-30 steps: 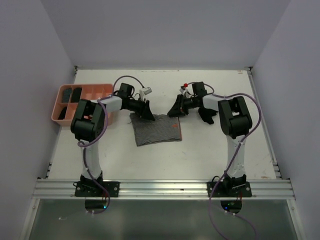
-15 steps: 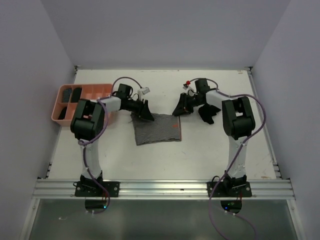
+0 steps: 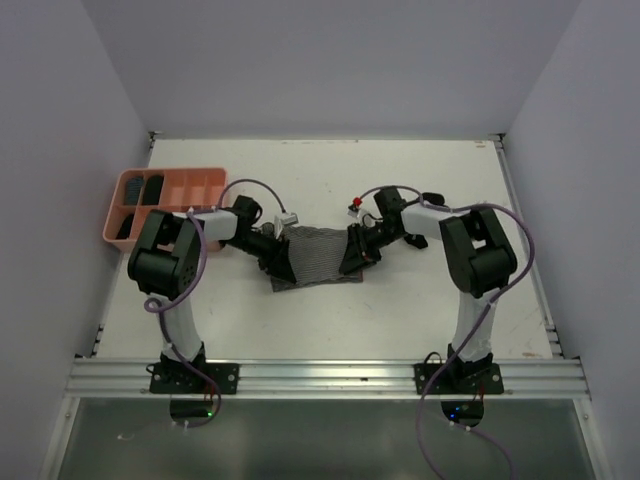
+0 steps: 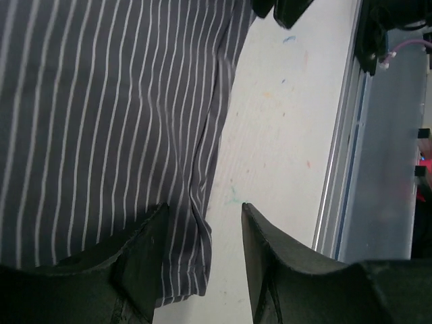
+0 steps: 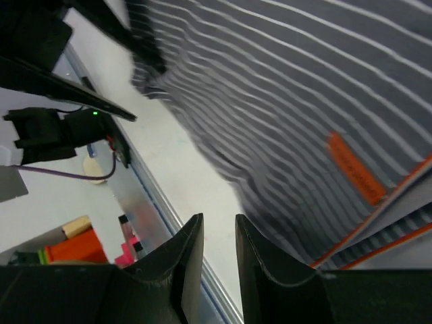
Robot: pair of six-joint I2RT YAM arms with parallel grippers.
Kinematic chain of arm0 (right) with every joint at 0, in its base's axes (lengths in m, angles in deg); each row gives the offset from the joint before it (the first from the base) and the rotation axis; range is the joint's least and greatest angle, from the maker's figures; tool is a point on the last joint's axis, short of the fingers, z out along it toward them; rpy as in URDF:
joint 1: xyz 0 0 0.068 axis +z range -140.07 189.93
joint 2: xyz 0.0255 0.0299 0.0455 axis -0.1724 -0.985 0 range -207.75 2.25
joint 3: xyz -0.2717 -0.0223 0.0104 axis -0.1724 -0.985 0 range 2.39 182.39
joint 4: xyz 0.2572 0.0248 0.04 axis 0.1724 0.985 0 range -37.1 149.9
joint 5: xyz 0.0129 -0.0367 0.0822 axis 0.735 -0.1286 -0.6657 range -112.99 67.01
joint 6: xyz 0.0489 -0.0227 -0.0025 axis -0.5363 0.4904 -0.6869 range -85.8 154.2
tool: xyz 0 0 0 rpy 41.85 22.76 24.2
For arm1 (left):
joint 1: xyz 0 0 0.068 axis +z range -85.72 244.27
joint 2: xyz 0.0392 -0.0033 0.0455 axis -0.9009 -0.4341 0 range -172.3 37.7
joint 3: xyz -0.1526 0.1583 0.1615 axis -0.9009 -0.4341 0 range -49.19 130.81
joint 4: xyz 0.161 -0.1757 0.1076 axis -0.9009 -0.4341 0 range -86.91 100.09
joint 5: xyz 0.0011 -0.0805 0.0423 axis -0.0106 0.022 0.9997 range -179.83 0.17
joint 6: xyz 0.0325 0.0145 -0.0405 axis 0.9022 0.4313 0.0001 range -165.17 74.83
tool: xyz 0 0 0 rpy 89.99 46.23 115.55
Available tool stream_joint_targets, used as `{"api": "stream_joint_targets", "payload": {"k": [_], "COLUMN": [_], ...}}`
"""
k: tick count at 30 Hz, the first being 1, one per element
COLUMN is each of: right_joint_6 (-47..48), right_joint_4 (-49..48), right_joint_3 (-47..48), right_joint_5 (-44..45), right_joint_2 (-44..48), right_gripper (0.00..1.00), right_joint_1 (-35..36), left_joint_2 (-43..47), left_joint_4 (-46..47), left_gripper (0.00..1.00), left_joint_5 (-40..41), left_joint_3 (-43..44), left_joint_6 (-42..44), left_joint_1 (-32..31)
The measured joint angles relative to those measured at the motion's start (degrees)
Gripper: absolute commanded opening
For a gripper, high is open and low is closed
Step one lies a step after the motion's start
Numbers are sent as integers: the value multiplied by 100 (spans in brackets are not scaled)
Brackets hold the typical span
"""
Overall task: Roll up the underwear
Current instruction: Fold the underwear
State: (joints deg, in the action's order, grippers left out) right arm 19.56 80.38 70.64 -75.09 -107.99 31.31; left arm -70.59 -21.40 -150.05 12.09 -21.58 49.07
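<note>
The grey-and-white striped underwear [image 3: 318, 255] lies flat on the white table, with a pinkish edge at its right side. My left gripper [image 3: 280, 263] is low at its left edge and my right gripper [image 3: 352, 258] is low at its right edge. In the left wrist view the left gripper [image 4: 202, 217] is open. One finger [image 4: 145, 250] is over the striped cloth [image 4: 101, 101] and the other is over bare table, astride the hem. In the right wrist view the right gripper [image 5: 218, 228] stands narrowly open with nothing between its fingers, just off the cloth [image 5: 290, 94] with its orange label [image 5: 352, 169].
A salmon-pink compartment tray [image 3: 205, 180] stands at the far left, with dark rolled pieces [image 3: 152, 188] in its compartments. The metal rail [image 3: 330, 378] runs along the table's near edge. Purple walls close in the back and sides.
Both grippers have come down from the cloth's far corners toward me and now sit low at its left and right edges. The cloth still lies flat.
</note>
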Motion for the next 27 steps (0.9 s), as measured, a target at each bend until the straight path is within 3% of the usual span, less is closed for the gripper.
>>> {"api": "stream_joint_targets", "payload": {"k": [5,12,19,23,27], "right_joint_6": [186,664,977,951,774], "right_joint_4": [166,691,1281,1191,953], "right_joint_3": [-160,98,1121,1578,1620], "right_joint_5": [33,55,17,20,52], "right_joint_2": [-732,-549,540,684,341], "right_gripper": [28,29,34,33,32], "right_joint_1": [-85,-105,-83,39,317], "left_joint_2": [-302,-153,1849,3150,3416], "left_joint_4": [-61,-566,-538,-15,339], "left_gripper": [50,50,45,40,38], "left_joint_5": [-127,256,1633,2645,3344], "left_joint_3": [-225,138,-138,-1045,-1823], "left_joint_6": [-59,409,1414,1998,2385], "left_joint_1": [9,2,-140,-782,-1362]}}
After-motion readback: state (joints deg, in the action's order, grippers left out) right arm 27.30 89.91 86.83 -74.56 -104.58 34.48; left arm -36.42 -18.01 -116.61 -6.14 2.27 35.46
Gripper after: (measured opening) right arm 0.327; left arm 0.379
